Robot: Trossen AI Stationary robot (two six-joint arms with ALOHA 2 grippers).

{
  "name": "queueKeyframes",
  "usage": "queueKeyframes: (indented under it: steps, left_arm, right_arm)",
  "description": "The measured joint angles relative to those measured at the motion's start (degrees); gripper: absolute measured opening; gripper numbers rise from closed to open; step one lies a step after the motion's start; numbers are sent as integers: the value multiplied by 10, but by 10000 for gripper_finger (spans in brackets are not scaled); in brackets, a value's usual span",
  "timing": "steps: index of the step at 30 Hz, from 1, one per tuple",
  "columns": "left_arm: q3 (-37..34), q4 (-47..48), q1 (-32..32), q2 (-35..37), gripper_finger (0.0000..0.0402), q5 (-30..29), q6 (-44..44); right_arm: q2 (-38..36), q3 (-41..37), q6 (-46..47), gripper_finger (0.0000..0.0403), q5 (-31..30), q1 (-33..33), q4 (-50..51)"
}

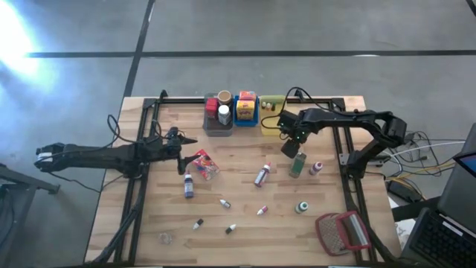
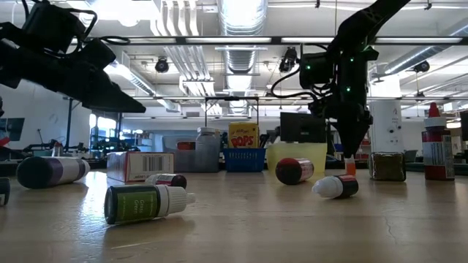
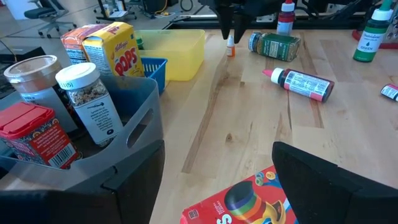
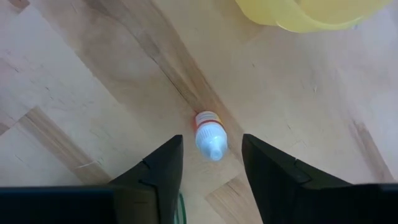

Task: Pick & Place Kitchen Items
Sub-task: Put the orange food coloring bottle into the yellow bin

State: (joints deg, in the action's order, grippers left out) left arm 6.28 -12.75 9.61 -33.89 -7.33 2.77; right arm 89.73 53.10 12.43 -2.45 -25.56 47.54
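My right gripper (image 4: 211, 139) is open and points down over a tiny orange-labelled, white-capped bottle (image 4: 209, 123). The bottle stands upright on the wood beside the yellow bin (image 4: 311, 12). The fingers stand on either side of its cap without touching it. In the left wrist view the same bottle (image 3: 231, 47) shows just under those fingertips. My left gripper (image 1: 183, 158) is open and hovers over the red packet (image 1: 203, 164), which lies flat (image 3: 245, 202). Other small bottles and a green jar (image 1: 297, 164) lie scattered on the table.
Along the far edge stand a grey bin (image 1: 216, 126) with jars and a red tin, a blue bin (image 1: 246, 117) with orange and yellow boxes, and the yellow bin (image 1: 272, 121). A red-framed mesh object (image 1: 343, 231) lies near the right corner. A purple bottle (image 1: 188, 185) lies near the left gripper.
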Motion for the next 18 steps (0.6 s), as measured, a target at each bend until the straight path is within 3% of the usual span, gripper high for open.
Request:
queueKeyframes:
  steps: [18]
  left_arm:
    - [0,0,0,0,302,0,0]
  right_arm:
    - [0,0,-7,88,0,0,0]
